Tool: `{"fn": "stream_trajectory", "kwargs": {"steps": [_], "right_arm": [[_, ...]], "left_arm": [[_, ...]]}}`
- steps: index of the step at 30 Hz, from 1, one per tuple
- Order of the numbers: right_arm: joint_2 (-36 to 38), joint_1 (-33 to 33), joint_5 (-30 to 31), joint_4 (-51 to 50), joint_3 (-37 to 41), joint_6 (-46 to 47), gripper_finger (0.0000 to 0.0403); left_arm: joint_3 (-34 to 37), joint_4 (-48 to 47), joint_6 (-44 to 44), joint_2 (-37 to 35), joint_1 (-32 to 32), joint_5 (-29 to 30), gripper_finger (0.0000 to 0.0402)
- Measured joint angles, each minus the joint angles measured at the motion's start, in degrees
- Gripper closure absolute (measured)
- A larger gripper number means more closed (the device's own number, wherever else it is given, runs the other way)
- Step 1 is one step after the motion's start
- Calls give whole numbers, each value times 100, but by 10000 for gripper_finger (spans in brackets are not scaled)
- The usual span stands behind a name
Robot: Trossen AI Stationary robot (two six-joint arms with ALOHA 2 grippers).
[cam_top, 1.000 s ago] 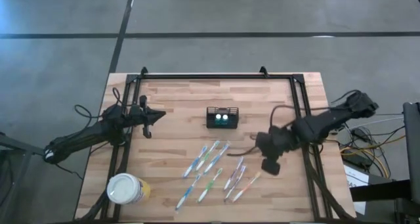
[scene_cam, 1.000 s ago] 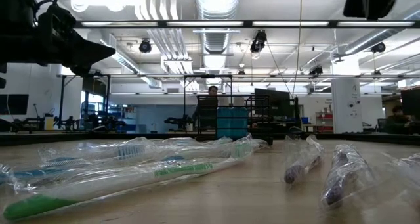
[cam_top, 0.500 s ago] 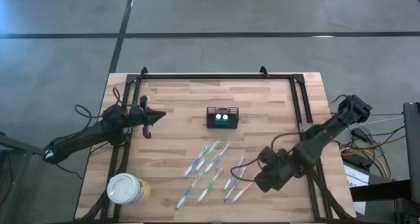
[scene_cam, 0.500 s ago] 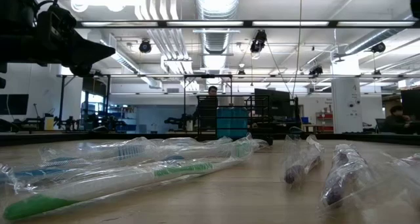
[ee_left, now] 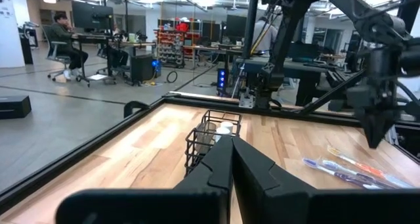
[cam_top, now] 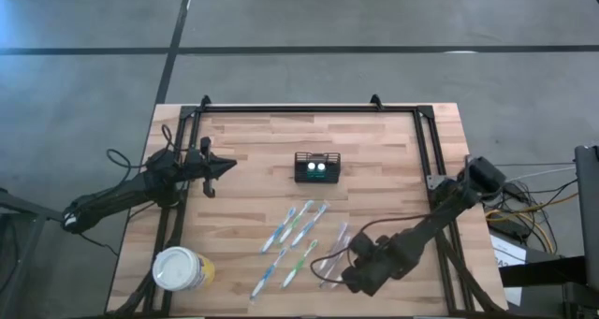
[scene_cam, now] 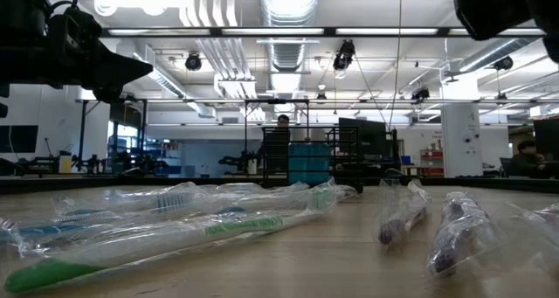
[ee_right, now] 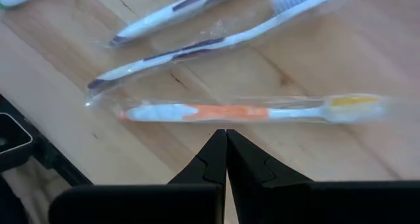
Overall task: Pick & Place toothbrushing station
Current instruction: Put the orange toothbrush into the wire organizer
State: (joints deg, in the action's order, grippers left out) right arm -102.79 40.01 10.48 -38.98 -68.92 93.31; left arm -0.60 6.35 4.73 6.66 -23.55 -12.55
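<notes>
Wire-sided toothbrushing station (cam_top: 317, 166), probably light, rigid and best pinched at its rim, waits mid-table as right end effector (cam_top: 360, 274), closed and empty, hovers at five o'clock over wrapped toothbrushes (cam_top: 301, 239), left end effector (cam_top: 211, 173) closed at nine.

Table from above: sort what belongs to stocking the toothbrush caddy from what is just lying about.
Job:
- black caddy, mid-table
- wrapped toothbrushes, scattered on the wood
- orange-handled toothbrush, just ahead of the shut right gripper

Lying about:
- white-lidded yellow tub, near corner
- left gripper, shut, waiting at the table's left side
</notes>
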Motion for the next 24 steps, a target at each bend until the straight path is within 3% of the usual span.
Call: {"fn": "stream_trajectory", "kwargs": {"steps": [9, 24], "right_arm": [[-109, 13, -479, 132, -130, 747, 384], [-129, -278, -739, -224, -18, 1599, 265]], "left_arm": [[0, -6, 7, 27, 0, -27, 395], [0, -45, 28, 74, 0, -44, 395]]}}
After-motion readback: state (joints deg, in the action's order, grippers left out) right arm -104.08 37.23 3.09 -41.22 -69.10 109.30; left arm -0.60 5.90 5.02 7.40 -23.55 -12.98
